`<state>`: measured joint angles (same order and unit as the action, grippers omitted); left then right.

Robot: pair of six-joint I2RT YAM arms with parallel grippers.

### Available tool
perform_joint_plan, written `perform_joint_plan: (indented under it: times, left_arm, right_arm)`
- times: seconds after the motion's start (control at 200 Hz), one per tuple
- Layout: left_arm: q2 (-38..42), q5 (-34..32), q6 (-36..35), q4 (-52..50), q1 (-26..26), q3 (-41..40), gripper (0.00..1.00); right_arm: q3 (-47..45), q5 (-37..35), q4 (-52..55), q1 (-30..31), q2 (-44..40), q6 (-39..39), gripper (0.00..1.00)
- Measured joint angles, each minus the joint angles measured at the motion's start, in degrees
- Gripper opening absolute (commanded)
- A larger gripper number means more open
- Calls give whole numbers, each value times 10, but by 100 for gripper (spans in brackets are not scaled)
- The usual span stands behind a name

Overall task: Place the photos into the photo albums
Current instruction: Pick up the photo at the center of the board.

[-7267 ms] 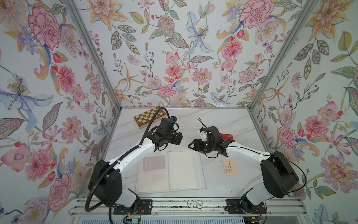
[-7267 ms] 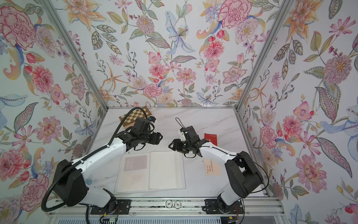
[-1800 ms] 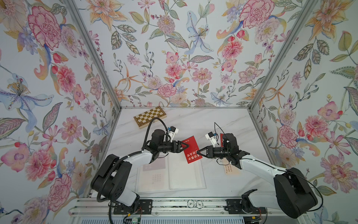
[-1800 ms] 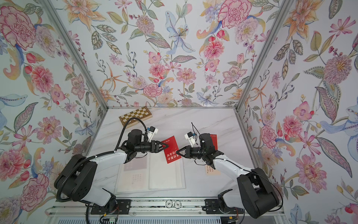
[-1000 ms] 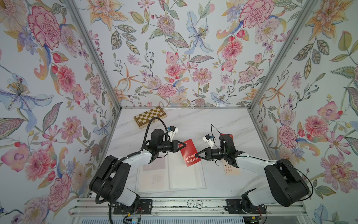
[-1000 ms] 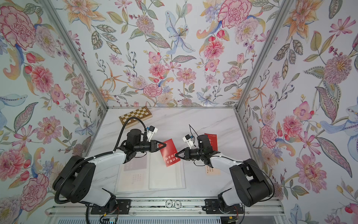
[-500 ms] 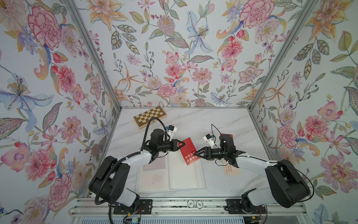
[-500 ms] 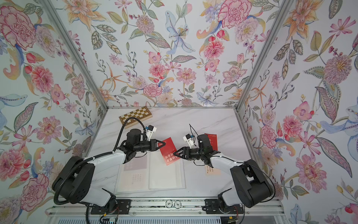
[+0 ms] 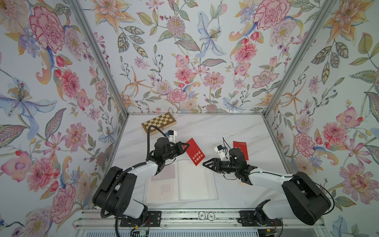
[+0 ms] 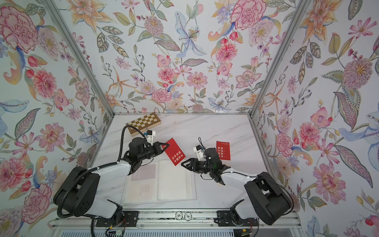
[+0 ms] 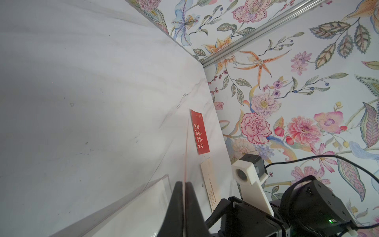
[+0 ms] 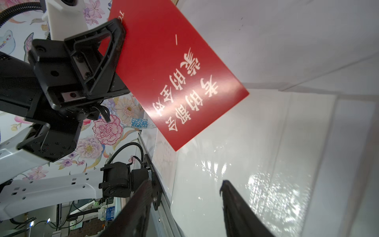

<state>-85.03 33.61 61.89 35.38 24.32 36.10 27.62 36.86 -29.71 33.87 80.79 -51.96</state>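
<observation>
We are seeing the left gripper clamping one corner of a red photo, jaws closed flat on it. The photo is hanging tilted in the air over the 12 o'clock edge of the open photo album, which is lying at 6 o'clock on the table. The right gripper is pointing at the photo from its 3 o'clock side, just clear of it, jaws parted and gripping nothing.

The print on the album's left page is too faint for us to read. The left wrist view is showing the held photo only edge-on, as a thin line. It is also showing a cream photo beside a second red photo. In both top views the right arm is covering nearly all of the cream one at 3 o'clock.

The right wrist view is giving us the held photo's white characters and the open gap between its own fingers, which are cut off at the frame's edge. Only the top views are showing the chessboard box, at 11 o'clock.
</observation>
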Motion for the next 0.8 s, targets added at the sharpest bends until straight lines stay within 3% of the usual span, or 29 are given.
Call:
perform_joint_plan:
  times: [0.49,0.801]
  left_arm:
    - [25,-20,23,8,0,-8,0]
    - [34,-30,17,-8,0,-9,0]
  right_arm:
    - [25,-42,-226,20,161,-137,50]
    - [39,-44,-384,22,247,-233,22]
